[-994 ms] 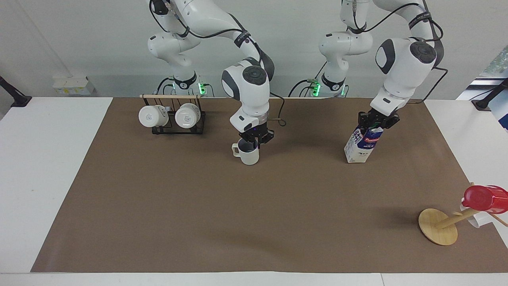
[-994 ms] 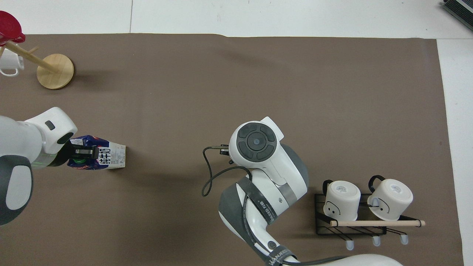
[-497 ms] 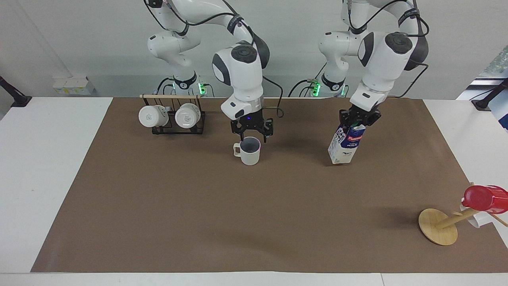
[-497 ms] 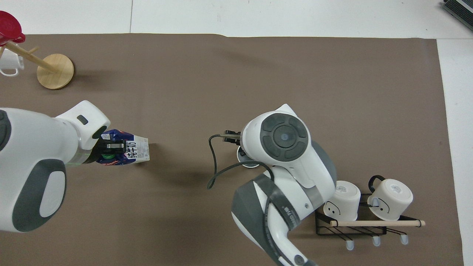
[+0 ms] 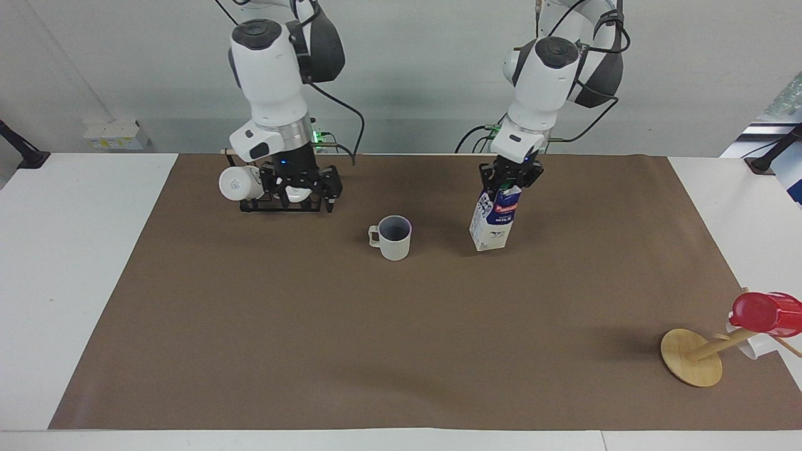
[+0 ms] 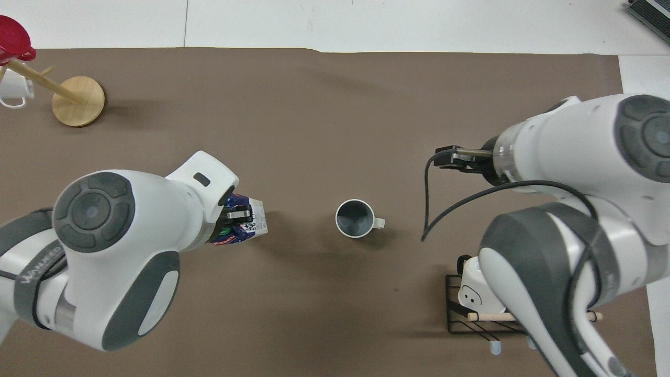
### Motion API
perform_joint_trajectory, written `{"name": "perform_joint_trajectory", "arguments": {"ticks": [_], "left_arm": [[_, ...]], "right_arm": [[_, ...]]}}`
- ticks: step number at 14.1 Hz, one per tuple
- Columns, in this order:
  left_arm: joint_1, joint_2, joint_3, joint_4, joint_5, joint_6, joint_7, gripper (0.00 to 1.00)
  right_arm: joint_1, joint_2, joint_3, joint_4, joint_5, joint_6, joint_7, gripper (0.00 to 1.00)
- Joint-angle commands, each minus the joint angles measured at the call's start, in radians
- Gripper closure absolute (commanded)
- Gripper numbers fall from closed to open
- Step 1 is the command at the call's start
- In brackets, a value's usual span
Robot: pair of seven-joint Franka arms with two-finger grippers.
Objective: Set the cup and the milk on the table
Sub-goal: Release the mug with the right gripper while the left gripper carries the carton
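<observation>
Since earlier, right end effector (image 5: 305,195), released, is retreating from cup (image 5: 394,237); left end effector (image 5: 509,178) is carrying milk (image 5: 494,217) beside it.

White table (image 5: 69,263), brown sheet (image 5: 388,351), upright cup (image 5: 393,238), mug rack (image 5: 282,202), wooden stand (image 5: 690,357)

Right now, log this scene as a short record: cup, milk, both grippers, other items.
cup: cup upright on the table's brown sheet, free of any gripper
milk: milk tilted, top held by the left gripper, beside the cup
right gripper: right gripper open, in front of the mug rack
other: red cup on a wooden stand
</observation>
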Motion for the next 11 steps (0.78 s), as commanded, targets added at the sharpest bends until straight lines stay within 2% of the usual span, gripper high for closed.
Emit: {"name": "perform_joint_trajectory", "arguments": {"ticks": [1, 3, 8, 11], "left_arm": [[-0.053, 0.036, 0.016, 0.052, 0.007, -0.019, -0.056, 0.57], [-0.073, 0.065, 0.016, 0.076, 0.007, -0.014, -0.083, 0.57], [-0.107, 0.151, 0.016, 0.087, 0.01, 0.03, -0.113, 0.57], [-0.112, 0.162, 0.016, 0.083, 0.011, 0.05, -0.124, 0.57]], "right_arm": [[-0.087, -0.032, 0.011, -0.01, 0.015, -0.01, -0.093, 0.0], [-0.129, -0.038, 0.011, 0.012, 0.008, -0.055, -0.172, 0.0], [-0.149, -0.018, 0.01, 0.139, -0.023, -0.233, -0.185, 0.0], [-0.149, -0.015, 0.011, 0.2, -0.069, -0.299, -0.245, 0.0]]}}
